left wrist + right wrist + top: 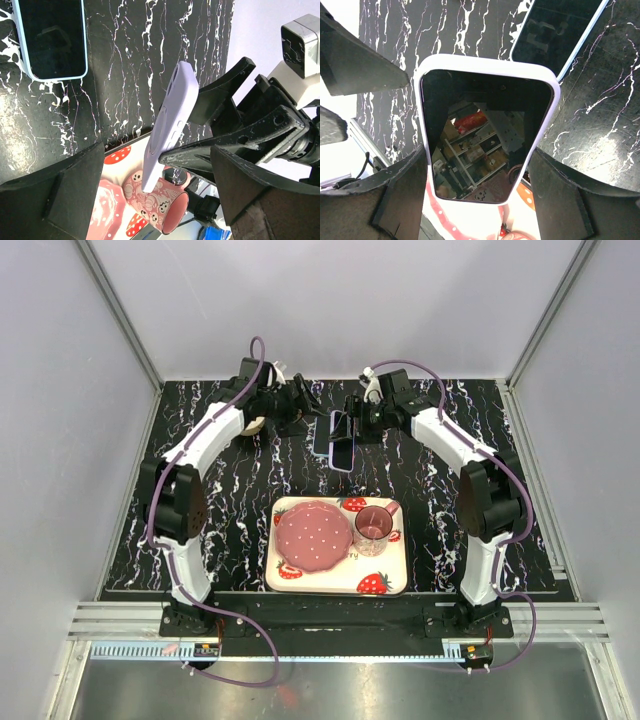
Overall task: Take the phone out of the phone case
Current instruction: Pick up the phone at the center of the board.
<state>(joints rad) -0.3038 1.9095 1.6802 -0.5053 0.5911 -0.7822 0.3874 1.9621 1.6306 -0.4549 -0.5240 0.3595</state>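
The sky-blue phone case (pixel 55 42) lies flat on the black marbled table, a dark screen showing face-up inside it; it also shows in the top view (pixel 321 433) and the right wrist view (pixel 560 30). My right gripper (pixel 480 175) is shut on a lilac phone (pixel 487 135) by its long edges and holds it tilted above the table, beside the case (pixel 346 452). The left wrist view shows this phone edge-on (pixel 167 125) between the right arm's black fingers (pixel 235 135). My left gripper (pixel 160 200) is open and empty, just left of the two phones (pixel 300 408).
A white strawberry-print tray (pixel 385 580) sits near the front middle, carrying a pink dotted plate (pixel 313 538) and a pink mug (pixel 373 530). The mug also shows in the left wrist view (pixel 160 205). Grey walls enclose the table on three sides.
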